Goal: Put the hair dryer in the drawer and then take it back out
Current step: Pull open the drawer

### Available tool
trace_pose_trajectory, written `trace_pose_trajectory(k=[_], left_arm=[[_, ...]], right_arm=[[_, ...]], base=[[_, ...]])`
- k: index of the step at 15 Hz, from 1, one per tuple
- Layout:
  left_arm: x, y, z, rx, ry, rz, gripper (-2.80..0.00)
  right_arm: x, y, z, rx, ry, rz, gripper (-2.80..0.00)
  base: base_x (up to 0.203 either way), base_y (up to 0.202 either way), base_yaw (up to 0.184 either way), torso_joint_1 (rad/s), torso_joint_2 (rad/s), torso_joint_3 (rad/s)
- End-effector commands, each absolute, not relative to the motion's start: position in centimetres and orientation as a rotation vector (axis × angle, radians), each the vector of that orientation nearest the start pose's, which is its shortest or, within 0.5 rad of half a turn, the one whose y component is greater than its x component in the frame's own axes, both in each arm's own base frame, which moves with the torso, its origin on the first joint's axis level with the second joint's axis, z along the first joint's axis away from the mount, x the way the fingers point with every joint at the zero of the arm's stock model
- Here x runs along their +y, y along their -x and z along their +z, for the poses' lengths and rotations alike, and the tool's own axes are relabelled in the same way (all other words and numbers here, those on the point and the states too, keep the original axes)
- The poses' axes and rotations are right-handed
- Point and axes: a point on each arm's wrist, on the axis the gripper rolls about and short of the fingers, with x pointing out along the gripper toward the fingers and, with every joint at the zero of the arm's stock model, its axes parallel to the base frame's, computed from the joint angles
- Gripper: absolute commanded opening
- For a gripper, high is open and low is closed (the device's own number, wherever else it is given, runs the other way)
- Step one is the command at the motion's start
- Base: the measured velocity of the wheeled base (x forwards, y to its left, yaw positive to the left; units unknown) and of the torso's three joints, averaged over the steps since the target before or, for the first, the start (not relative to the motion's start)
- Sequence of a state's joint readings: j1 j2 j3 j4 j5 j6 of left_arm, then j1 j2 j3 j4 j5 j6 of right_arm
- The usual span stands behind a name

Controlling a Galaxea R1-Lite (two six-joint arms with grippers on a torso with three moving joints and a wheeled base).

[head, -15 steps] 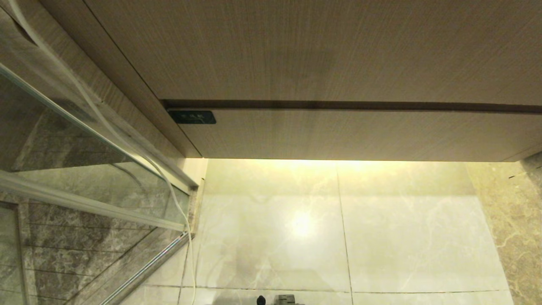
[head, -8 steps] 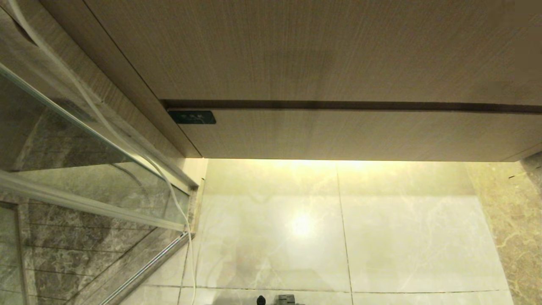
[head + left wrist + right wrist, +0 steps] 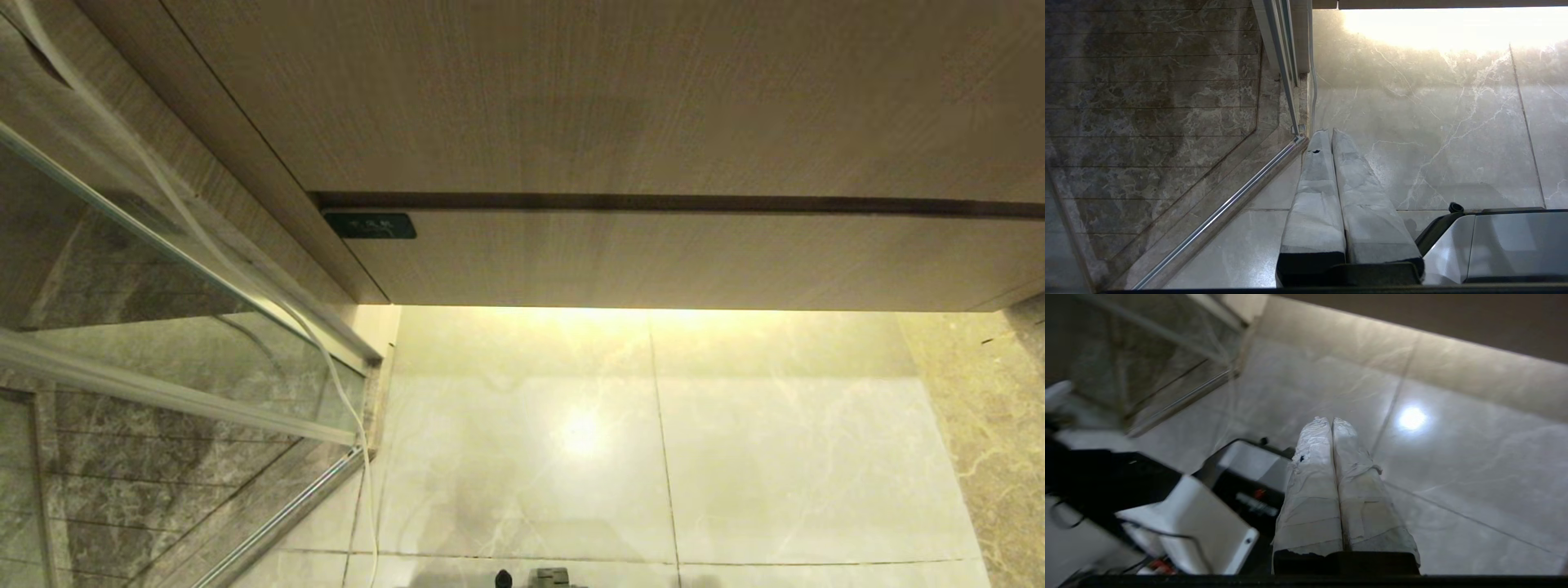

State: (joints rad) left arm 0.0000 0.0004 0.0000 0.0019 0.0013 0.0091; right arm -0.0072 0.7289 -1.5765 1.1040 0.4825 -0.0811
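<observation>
The drawer (image 3: pixel 694 260) is a wide, low beige wood-grain front with a small black label (image 3: pixel 369 225) at its left corner; it sits closed under a taller wood-grain front (image 3: pixel 620 98). No hair dryer shows in any view. Neither arm appears in the head view. My left gripper (image 3: pixel 1327 131) is shut and empty, pointing at the floor beside the shower door rail (image 3: pixel 1241 196). My right gripper (image 3: pixel 1332 420) is shut and empty too, raised over the tiled floor with my base (image 3: pixel 1249 477) below it.
A glass shower screen (image 3: pixel 163 327) with a metal frame stands to the left, and a white cord (image 3: pixel 326 359) hangs down along it. Glossy marble floor tiles (image 3: pixel 653 457) lie beneath the cabinet. My base's front edge (image 3: pixel 539 578) shows low in the head view.
The head view has not changed; the drawer is still closed and no arm has come into it.
</observation>
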Motion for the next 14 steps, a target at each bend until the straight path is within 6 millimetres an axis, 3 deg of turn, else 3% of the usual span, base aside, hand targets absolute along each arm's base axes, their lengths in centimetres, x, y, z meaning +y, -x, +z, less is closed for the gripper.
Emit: trace_pose_trajectory(k=[1, 5, 12, 14], left_arm=[[0.0, 2.3, 7.5, 0.002, -0.009, 0.002, -2.8], [0.0, 2.3, 7.5, 0.002, -0.009, 0.002, -2.8], [0.0, 2.3, 7.5, 0.002, -0.009, 0.002, -2.8], [0.0, 2.3, 7.5, 0.002, -0.009, 0.002, -2.8]], right_arm=[[1.2, 4.8, 36.6, 0.338, -0.026, 0.562, -2.8], [1.3, 4.3, 37.1, 0.47, -0.065, 0.604, -2.8], [1.2, 4.0, 35.7, 0.573, 0.115, 0.709, -2.8], [1.1, 2.9, 35.6, 0.585, 0.189, 0.743, -2.8]], base=[[0.0, 0.0, 0.0, 0.0, 0.0, 0.0], [0.0, 0.0, 0.0, 0.0, 0.0, 0.0], [0.0, 0.0, 0.0, 0.0, 0.0, 0.0], [0.0, 0.0, 0.0, 0.0, 0.0, 0.0]])
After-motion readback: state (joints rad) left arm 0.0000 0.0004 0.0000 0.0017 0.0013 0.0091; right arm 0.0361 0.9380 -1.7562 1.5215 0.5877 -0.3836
